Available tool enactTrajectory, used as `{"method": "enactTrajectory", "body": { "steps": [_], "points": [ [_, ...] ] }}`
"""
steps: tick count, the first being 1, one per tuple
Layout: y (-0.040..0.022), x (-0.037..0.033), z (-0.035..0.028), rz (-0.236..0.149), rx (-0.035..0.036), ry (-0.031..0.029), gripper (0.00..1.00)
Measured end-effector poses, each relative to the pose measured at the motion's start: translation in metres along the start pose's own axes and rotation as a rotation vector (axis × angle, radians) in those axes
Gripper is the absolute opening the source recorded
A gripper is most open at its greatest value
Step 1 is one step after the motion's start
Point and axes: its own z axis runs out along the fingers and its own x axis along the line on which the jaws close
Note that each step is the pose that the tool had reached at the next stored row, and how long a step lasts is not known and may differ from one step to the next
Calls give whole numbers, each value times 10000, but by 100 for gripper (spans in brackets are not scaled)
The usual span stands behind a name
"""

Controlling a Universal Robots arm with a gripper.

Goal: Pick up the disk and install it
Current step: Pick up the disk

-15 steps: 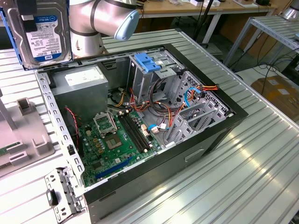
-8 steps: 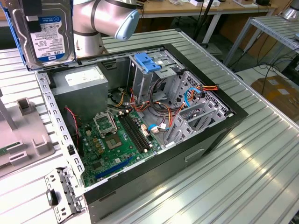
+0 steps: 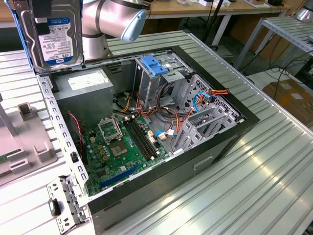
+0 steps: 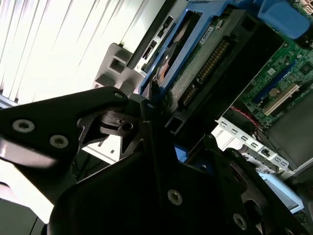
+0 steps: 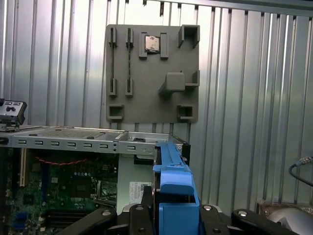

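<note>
A flat silver-grey metal disk (image 3: 56,34) with a white, blue-banded label and blue side rails hangs upright in the upper left of the frame. Below it, an open black computer case (image 3: 161,191) sits on the ribbed metal table (image 3: 274,196). A grey, blue-capped robot arm (image 3: 115,17) is just right of the disk.

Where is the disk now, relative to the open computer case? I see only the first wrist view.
Observer: In the exterior view the disk hangs upright in the air, seemingly over the computer case corner that holds the power supply.
Operator: Which way does its label face?
Observer: The white label faces the exterior camera.
Operator: And the other face?
Observer: The second wrist view shows a green circuit board there.
</note>
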Motion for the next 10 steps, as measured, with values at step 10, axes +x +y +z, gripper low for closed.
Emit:
{"method": "enactTrajectory", "body": {
  "steps": [10],
  "points": [
    [-151,38,10,0,0,0,36]
  ]
}}
